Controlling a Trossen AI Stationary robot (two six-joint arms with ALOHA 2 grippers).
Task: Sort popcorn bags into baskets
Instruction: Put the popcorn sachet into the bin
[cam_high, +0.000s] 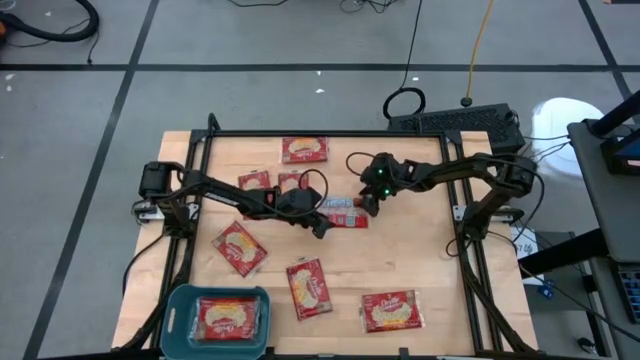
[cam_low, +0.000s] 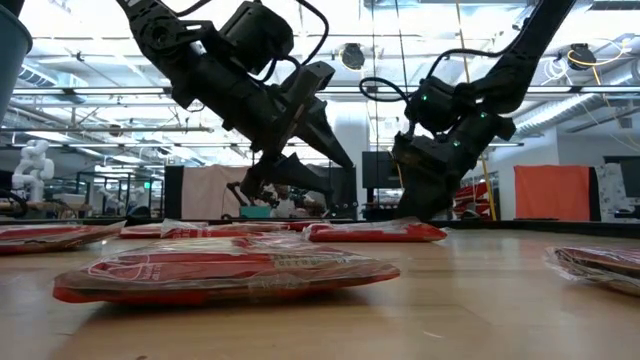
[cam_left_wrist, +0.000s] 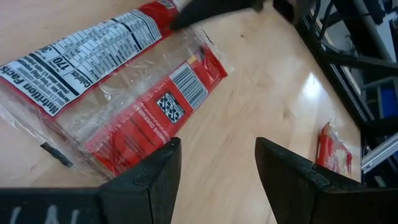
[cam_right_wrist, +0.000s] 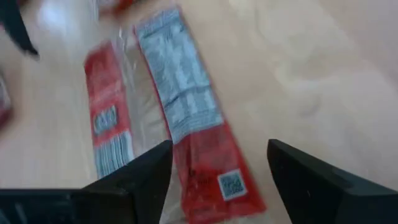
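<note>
A popcorn bag (cam_high: 343, 212) lies flat at the table's middle with its nutrition-label side up (cam_left_wrist: 112, 74). My right gripper (cam_high: 366, 207) hovers open just above its right end, with the bag (cam_right_wrist: 183, 118) lying free beneath the spread fingers. At the bag's near left end my left gripper (cam_high: 322, 228) is open too, and nothing sits between its fingers (cam_left_wrist: 152, 180). Several other red popcorn bags lie around: one at the back (cam_high: 304, 150), two at the left (cam_high: 254, 181), and more at the front (cam_high: 309, 288). The teal basket (cam_high: 180, 300) at the front left holds one bag (cam_high: 229, 318).
A black frame (cam_high: 460, 215) borders the table on both sides and along the back. A bag (cam_high: 239, 247) lies between the left arm and the basket, another (cam_high: 391, 311) at the front right. Bare wood shows right of centre.
</note>
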